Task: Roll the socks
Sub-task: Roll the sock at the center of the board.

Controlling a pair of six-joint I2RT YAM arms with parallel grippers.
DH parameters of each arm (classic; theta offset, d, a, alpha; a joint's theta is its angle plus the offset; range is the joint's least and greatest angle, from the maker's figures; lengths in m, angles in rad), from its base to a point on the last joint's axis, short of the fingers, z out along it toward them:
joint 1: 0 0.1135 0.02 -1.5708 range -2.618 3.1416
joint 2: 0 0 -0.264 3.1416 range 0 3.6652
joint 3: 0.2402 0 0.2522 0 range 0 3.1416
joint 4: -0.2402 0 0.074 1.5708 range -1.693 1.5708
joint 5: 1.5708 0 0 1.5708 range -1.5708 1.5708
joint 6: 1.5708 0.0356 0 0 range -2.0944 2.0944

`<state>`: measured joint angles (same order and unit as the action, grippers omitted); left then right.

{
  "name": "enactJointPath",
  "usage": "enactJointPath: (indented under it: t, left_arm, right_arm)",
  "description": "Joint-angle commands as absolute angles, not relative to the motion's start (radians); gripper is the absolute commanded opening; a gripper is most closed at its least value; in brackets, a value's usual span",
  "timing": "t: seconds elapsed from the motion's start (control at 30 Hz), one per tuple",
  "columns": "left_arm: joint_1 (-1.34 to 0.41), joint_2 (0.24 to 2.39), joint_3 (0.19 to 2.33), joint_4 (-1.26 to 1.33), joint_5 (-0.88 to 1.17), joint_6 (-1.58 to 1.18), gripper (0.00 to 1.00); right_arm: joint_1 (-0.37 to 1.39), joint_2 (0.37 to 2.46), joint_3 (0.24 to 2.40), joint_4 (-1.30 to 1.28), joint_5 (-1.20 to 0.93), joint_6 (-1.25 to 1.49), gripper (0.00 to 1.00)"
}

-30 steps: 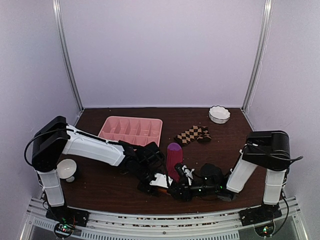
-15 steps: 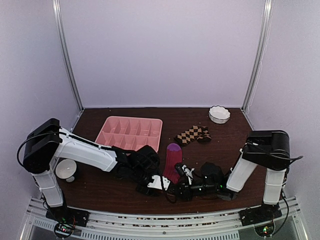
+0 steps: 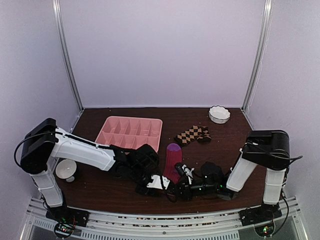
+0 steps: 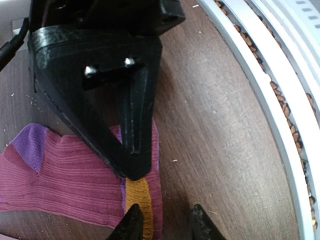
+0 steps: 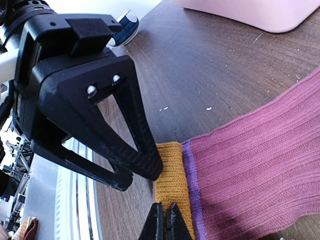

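The pink sock (image 3: 173,157) lies flat on the brown table, purple toe away from me and orange-striped cuff toward the near edge. It also shows in the left wrist view (image 4: 65,180) and the right wrist view (image 5: 260,150). My right gripper (image 5: 165,220) is shut, pinching the edge of the orange cuff; it shows from above (image 3: 176,189). My left gripper (image 4: 166,225) is open and low at the same cuff end, one fingertip over the orange stripe and the other over bare table; it shows from above (image 3: 161,183). The checkered sock (image 3: 192,134) lies crumpled further back.
The pink divided tray (image 3: 131,131) sits at the back left of the sock. A white fluted bowl (image 3: 219,114) stands at the back right and a small white bowl (image 3: 66,169) by the left arm's base. The white metal rail (image 4: 280,100) runs just beside both grippers.
My left arm has lowered and swung its elbow left, bringing its gripper down to the sock's cuff. The right gripper and both socks have hardly moved.
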<state>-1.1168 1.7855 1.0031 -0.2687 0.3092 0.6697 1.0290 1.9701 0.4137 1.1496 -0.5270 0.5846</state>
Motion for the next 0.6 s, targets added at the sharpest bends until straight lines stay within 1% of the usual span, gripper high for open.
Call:
enactJointPath:
  t: [0.0, 0.4, 0.57]
  left_arm:
    - [-1.124, 1.769, 1.014, -0.281, 0.333, 0.639, 0.35]
    - [-1.124, 1.858, 1.057, -0.266, 0.252, 0.638, 0.35]
    - [-1.123, 1.892, 1.063, -0.267, 0.210, 0.648, 0.31]
  right_arm:
    - [1.027, 2.090, 0.402, 0.852, -0.525, 0.621, 0.00]
    - [1.027, 2.083, 0.402, 0.857, -0.537, 0.634, 0.00]
    - [1.026, 2.082, 0.394, 0.862, -0.541, 0.635, 0.00]
